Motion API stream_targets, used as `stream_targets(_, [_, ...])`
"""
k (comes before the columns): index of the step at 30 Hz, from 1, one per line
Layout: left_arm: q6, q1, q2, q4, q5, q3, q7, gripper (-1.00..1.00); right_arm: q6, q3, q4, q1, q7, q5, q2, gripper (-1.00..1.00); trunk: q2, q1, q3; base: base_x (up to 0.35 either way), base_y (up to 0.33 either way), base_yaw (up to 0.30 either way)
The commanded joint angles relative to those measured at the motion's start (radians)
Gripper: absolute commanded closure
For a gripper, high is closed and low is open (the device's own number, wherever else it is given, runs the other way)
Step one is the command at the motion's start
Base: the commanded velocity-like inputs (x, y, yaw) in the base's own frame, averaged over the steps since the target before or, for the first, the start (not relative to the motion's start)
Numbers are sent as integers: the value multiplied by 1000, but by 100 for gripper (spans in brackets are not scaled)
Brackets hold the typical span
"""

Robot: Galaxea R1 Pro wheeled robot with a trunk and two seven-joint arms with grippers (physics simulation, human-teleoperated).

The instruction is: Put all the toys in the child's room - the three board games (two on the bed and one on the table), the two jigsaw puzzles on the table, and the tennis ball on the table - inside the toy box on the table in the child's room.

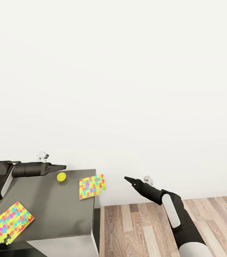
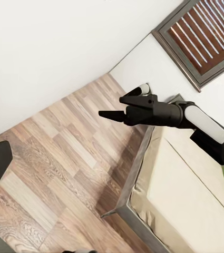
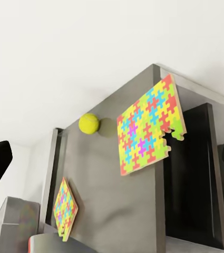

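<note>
The small yellow-green tennis ball [image 1: 61, 177] sits on my grey bench [image 1: 52, 214] near its back edge, just beyond my left gripper [image 1: 62, 167], whose fingers are spread open. One multicolour jigsaw puzzle [image 1: 91, 186] overhangs the bench's right edge; another jigsaw sheet [image 1: 10, 221] lies at the front left. My right gripper [image 1: 127, 178], empty and open, hangs over the wood-plank floor [image 1: 145, 225].

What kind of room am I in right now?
Likely a child's bedroom: colourful jigsaw puzzles and a tennis ball lie on a grey table, and a cream bed stands on the wood-plank floor.
</note>
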Motion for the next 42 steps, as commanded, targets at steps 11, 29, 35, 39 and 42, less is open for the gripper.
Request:
stream_targets(11, [10,-1,1,0,0,0,-4,-100,-3,-1,-2,-1,3,5,3,-100,-2,1,9,0,0,0])
stream_targets(29, [9,-1,0,0,0,-1,-4,-100,-17,0,-2,-1,4,9,4,-100,-2,1,39,0,0,0])
stream_targets(35, [9,-1,0,0,-1,-1,-4,-100,-18,1,-2,-1,4,11,4,-100,-2,1,49,0,0,0])
stream_targets(39, [9,-1,0,0,-1,0,-4,-100,-19,1,-2,-1,3,12,4,-100,-2,1,55,0,0,0])
stream_targets(42, [9,-1,-1,0,-1,-1,-4,-100,-18,1,-2,-1,4,11,4,-100,-2,1,60,0,0,0])
